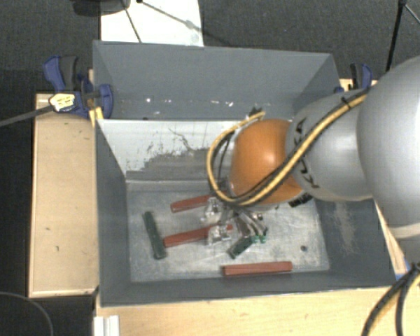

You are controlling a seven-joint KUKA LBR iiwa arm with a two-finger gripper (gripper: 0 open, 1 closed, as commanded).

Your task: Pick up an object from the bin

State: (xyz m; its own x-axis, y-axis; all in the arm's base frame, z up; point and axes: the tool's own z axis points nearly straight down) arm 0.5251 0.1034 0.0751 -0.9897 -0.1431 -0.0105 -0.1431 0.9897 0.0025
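Sticks of a red-brown colour, three of them, lay on the floor of the bin in the camera view, and my tool sat low among them. The upper stick and the middle stick both pointed their right ends at the tool. The tool was right at those ends, but I could not tell whether it touched them. A small dark green piece lay just beside the tool, to its lower right. The lower stick lay near the front wall, apart from the tool. A dark green bar lay well off to the left.

Whether the tool was spread or pressed together I could not tell, because the orange cover and the cables on my wrist hid much of it.

As I judged it, the reach into the bin was done, with the tool at floor level by the middle stick's end. Nothing looked lifted, and every thing lay flat on the floor. A sure grip and the lift out of the bin were left to do.
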